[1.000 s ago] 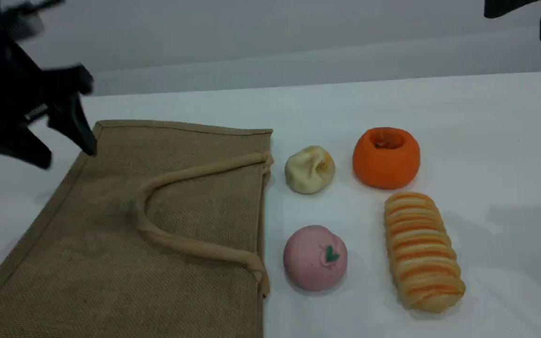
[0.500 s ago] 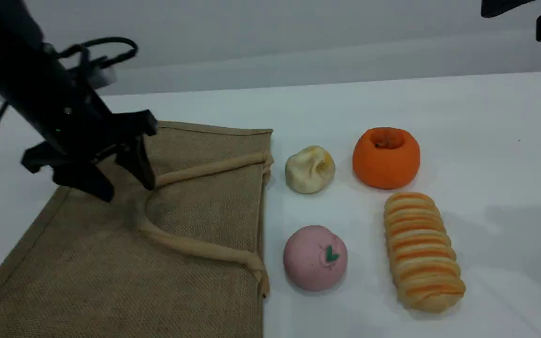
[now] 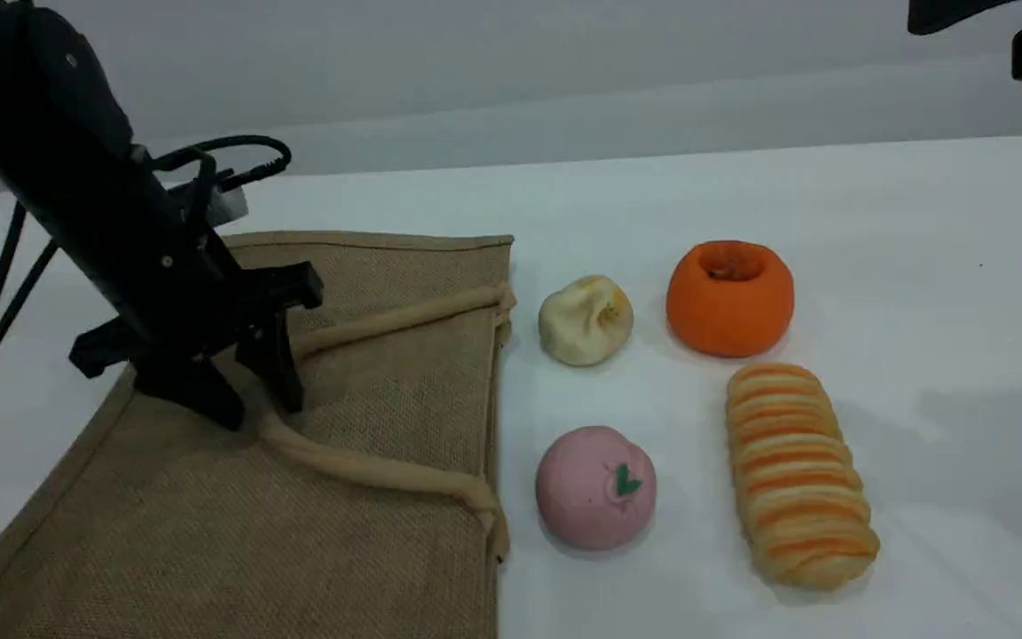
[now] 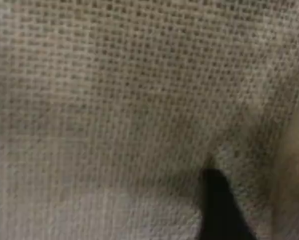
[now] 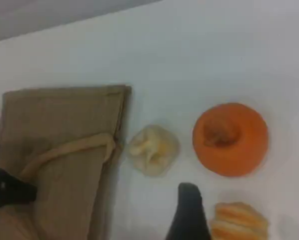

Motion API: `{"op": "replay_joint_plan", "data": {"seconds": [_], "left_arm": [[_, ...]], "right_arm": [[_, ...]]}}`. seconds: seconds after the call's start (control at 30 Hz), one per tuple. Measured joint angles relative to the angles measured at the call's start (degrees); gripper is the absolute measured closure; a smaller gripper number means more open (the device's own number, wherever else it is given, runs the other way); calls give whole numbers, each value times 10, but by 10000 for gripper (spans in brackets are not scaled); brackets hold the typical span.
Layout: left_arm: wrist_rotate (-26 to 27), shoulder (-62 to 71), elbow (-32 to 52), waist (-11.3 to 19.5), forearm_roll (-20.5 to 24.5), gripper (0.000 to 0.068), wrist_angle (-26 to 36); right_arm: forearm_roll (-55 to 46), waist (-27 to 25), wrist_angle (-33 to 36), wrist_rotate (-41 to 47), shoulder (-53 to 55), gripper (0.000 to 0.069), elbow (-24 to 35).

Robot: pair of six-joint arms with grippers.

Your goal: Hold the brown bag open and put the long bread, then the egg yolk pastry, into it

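The brown bag [image 3: 209,532] lies flat at the left of the table, mouth towards the foods, with a beige handle [image 3: 387,475] looped on top. My left gripper [image 3: 258,410] stands on the bag with its jaws apart, one on each side of the handle's bend. In the left wrist view, one fingertip [image 4: 219,205] rests against the weave [image 4: 114,100]. The long bread [image 3: 797,475] lies at the right front. The egg yolk pastry [image 3: 584,319] sits just beyond the bag's mouth. My right gripper [image 3: 981,35] hangs open and empty high at the far right, above the pastry [image 5: 153,149] and the bread [image 5: 237,220].
A round orange ball [image 3: 729,297] with a dimpled top sits behind the bread and right of the pastry. A pink ball [image 3: 595,486] with a green mark lies in front of the pastry, near the bag's mouth. White table stretches right and behind.
My left arm has swung from the bag's far left corner down onto the handle's bend, and its jaws have narrowed. The right arm and the foods have not moved.
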Motion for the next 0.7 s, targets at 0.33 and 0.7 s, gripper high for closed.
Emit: {"op": "replay_joint_plan", "data": {"seconds": [0.33,0.7], "left_arm": [[9,-41,-103,0,15,599,120],[80,-163,-329,0,110,599,371]], "right_arm": [[0,0,0,0,0,214,0],[0,0,0,0,0,214,0]]}}
